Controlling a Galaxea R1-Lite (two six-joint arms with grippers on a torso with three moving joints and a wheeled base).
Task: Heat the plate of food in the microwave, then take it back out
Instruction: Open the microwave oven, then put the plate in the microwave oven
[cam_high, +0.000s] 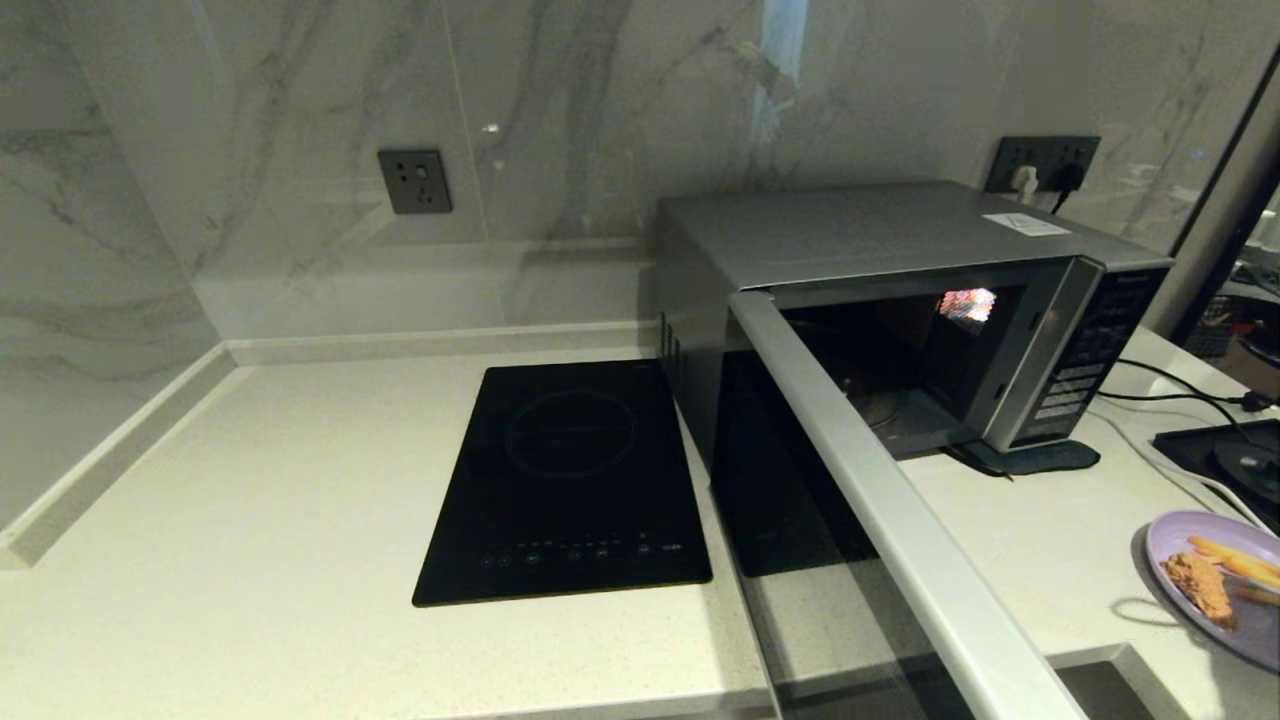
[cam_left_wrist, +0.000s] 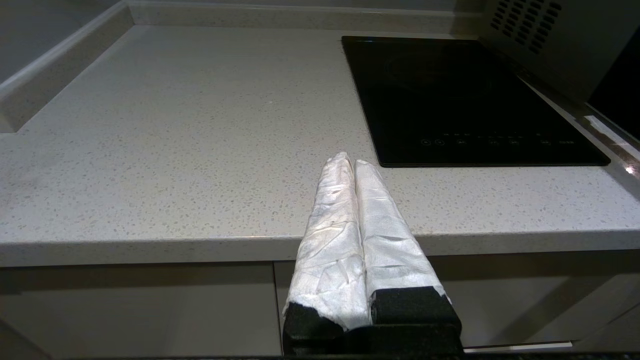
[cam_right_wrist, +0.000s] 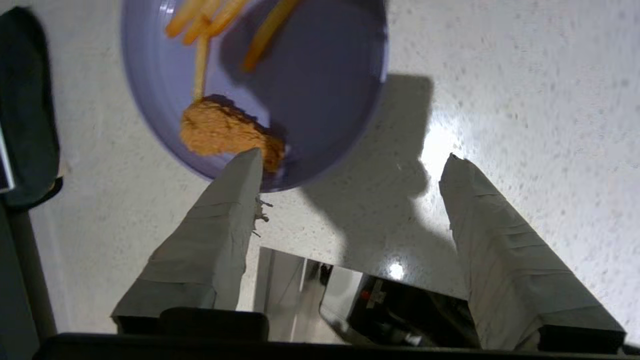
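Observation:
The silver-grey microwave (cam_high: 900, 240) stands at the back right of the counter, its dark glass door (cam_high: 860, 480) swung wide open toward me and its cavity (cam_high: 900, 370) showing. The lavender plate of food (cam_high: 1215, 580), with a brown fried piece and fries, lies on the counter at the far right edge. My right gripper (cam_right_wrist: 352, 160) hovers open well above the counter beside the plate (cam_right_wrist: 310, 90); one fingertip (cam_right_wrist: 247, 165) overlaps its rim. My left gripper (cam_left_wrist: 350, 162) is shut and empty, well above the counter's front edge, away from the work. Neither gripper shows in the head view.
A flat black glass hob (cam_high: 570, 480) is set into the counter left of the microwave. Cables (cam_high: 1170, 400) and a dark device (cam_high: 1230, 460) lie to the microwave's right. Marble walls with two outlets (cam_high: 414, 181) close the back. The counter's front edge (cam_right_wrist: 400, 280) is under my right gripper.

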